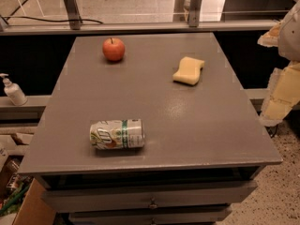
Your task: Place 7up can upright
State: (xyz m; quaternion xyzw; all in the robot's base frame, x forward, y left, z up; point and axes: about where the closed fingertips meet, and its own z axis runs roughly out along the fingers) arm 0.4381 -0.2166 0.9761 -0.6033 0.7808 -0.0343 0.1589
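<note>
The 7up can (117,134) lies on its side near the front left of the grey table (187,125), its long axis running left to right. It is silvery-white with a green band. My gripper (282,86) shows as pale white and yellowish parts at the right edge of the camera view, beyond the table's right side and far from the can. It holds nothing that I can see.
A red apple (113,49) stands at the back left of the table. A yellow sponge (189,70) lies at the back right. A white pump bottle (13,92) stands on a ledge to the left. Drawers (150,198) sit under the front edge.
</note>
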